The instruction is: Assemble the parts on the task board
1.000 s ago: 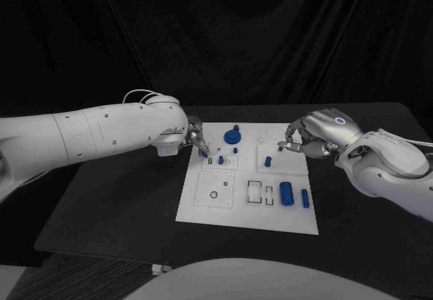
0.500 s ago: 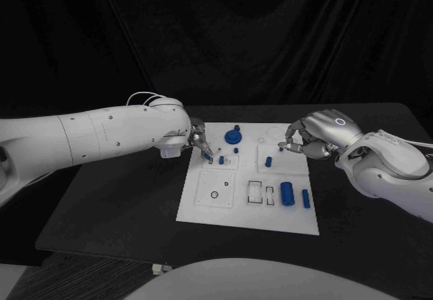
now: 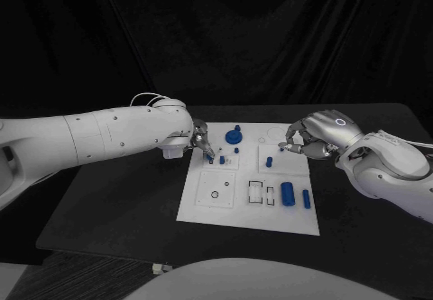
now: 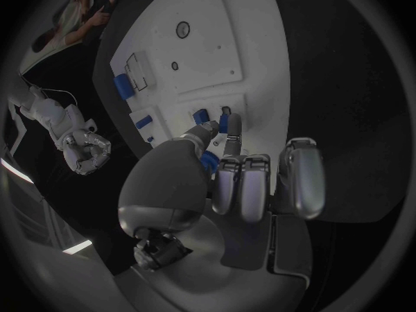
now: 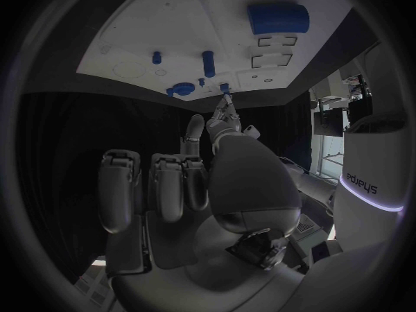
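Observation:
The white task board lies mid-table. My left hand hovers over its upper left corner and pinches a small blue part between thumb and a finger, tip down, close beside a blue peg standing in the board. In the left wrist view, that pinched part sits just above the board. My right hand hangs over the board's upper right edge. Its fingers are curled in, with nothing visible in them.
On the board stand a round blue knob, a small stud and another peg. A thick blue cylinder and a slim one lie at its right. Black table surrounds the board.
My left hand has shifted slightly right and lowered the pinched blue part toward the board's upper left slots. The right hand has stayed put.

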You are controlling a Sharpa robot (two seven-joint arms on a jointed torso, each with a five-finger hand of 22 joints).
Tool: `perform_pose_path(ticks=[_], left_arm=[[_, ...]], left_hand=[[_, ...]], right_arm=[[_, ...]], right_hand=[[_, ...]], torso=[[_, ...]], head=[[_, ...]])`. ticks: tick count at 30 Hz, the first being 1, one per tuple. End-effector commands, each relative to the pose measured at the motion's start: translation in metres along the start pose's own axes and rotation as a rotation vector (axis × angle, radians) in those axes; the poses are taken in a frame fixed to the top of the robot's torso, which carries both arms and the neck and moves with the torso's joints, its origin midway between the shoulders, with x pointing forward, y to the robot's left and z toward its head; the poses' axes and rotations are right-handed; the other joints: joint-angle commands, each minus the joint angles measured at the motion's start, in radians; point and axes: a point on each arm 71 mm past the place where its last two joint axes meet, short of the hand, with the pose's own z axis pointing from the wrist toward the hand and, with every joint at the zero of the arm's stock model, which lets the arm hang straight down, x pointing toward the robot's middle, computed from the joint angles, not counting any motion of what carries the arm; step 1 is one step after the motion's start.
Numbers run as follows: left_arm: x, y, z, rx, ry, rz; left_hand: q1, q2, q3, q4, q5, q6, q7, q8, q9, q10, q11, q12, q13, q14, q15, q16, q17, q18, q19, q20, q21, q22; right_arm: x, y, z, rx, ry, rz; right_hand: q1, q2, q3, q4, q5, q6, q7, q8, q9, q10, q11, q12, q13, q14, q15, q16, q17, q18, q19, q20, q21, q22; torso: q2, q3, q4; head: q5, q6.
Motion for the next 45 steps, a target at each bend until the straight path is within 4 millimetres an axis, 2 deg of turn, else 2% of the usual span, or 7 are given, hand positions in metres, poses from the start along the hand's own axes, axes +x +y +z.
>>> perform_pose_path(ticks=[1, 26, 45], left_arm=[[0.0024, -0.0026, 0.0009, 0.013, 0.022, 0.009], [0.0050, 0.0000, 0.0038, 0.004, 0.034, 0.011], [0.0110, 0.0008, 0.0080, 0.002, 0.053, 0.014]], left_hand=[[-0.015, 0.000, 0.095, -0.013, 0.026, 0.023, -0.020, -0.012, 0.032, 0.099, -0.010, 0.022, 0.268, 0.118, -0.014, 0.018, 0.278, 0.011, 0.007, 0.001, -0.017, 0.201], [-0.017, 0.002, 0.097, -0.012, 0.025, 0.020, -0.019, -0.014, 0.033, 0.099, -0.010, 0.022, 0.268, 0.118, -0.013, 0.018, 0.278, 0.011, 0.006, 0.001, -0.020, 0.200], [-0.023, 0.003, 0.098, -0.010, 0.015, 0.016, -0.018, -0.016, 0.035, 0.099, -0.008, 0.022, 0.268, 0.118, -0.013, 0.018, 0.278, 0.012, 0.005, 0.002, -0.024, 0.199]], right_arm=[[0.0012, -0.0006, -0.0002, 0.018, 0.004, 0.001], [0.0020, -0.0001, -0.0006, 0.017, 0.008, 0.002], [0.0029, 0.0004, 0.0000, 0.016, 0.010, 0.002]], right_hand=[[0.023, 0.011, 0.032, -0.005, 0.024, -0.005, 0.001, -0.002, 0.015, 0.113, -0.002, 0.017, 0.264, 0.099, -0.002, 0.008, 0.251, -0.019, 0.063, -0.004, -0.012, 0.250], [0.024, 0.011, 0.033, -0.005, 0.025, -0.004, 0.002, -0.004, 0.015, 0.113, -0.002, 0.017, 0.264, 0.099, -0.002, 0.008, 0.251, -0.019, 0.063, -0.004, -0.012, 0.250], [0.025, 0.010, 0.034, -0.005, 0.025, -0.004, 0.002, -0.004, 0.015, 0.113, -0.002, 0.017, 0.264, 0.099, -0.002, 0.008, 0.250, -0.019, 0.063, -0.004, -0.013, 0.249]], torso=[[0.000, 0.0002, -0.0001], [0.000, 0.0002, 0.0003], [0.000, -0.0011, -0.0001]], head=[[0.000, 0.000], [-0.004, 0.000], [-0.003, 0.000]])
